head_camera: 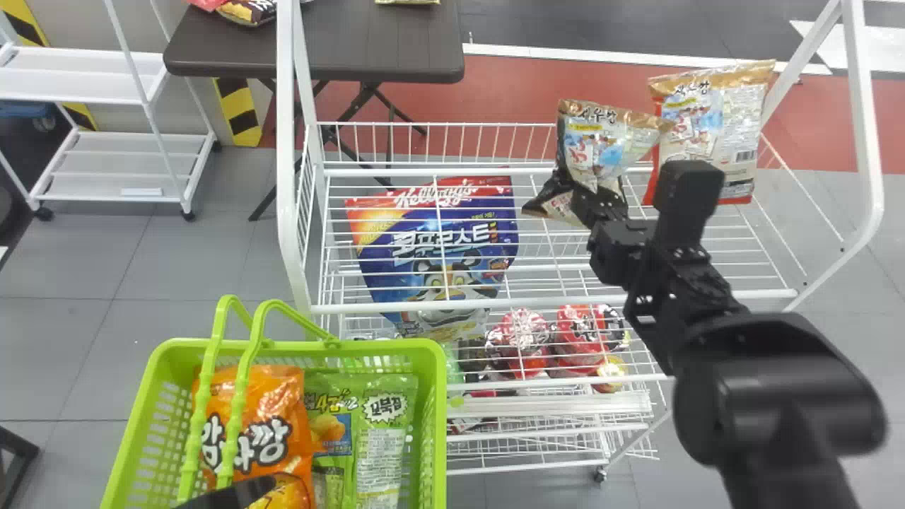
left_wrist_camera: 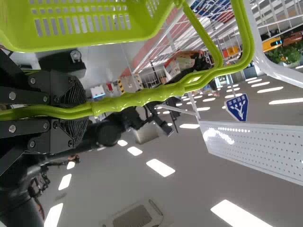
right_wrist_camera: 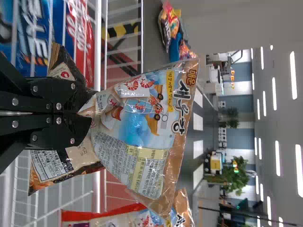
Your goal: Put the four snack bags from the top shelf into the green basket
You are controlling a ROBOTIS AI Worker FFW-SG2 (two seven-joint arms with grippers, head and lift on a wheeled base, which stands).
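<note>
Seems about half done. In the head view, already inside the green basket (head_camera: 382,346), below and ahead of the left fingers: an orange snack bag (head_camera: 283,403) and a green snack bag (head_camera: 378,438). Pinched in the closed fingers of the right gripper (right_wrist_camera: 89,115): a third snack bag (right_wrist_camera: 142,127), with its upper part spread beyond the fingertips, over the top shelf (head_camera: 530,302). Left to do, as it seems: bring this one to the basket, well apart on the left of these fingers, and then take the last snack bag (head_camera: 714,127), upright on the shelf, just to their right.

In the left wrist view, to be seen closely: left gripper (left_wrist_camera: 78,109) closed around the basket handles (left_wrist_camera: 142,97), with the basket body beside the fingers. Hidden from that side, the basket's contents; better judged from the head view. In the right wrist view, clear to see: crumpled wrapping at the fingertips, less clear from the head.
</note>
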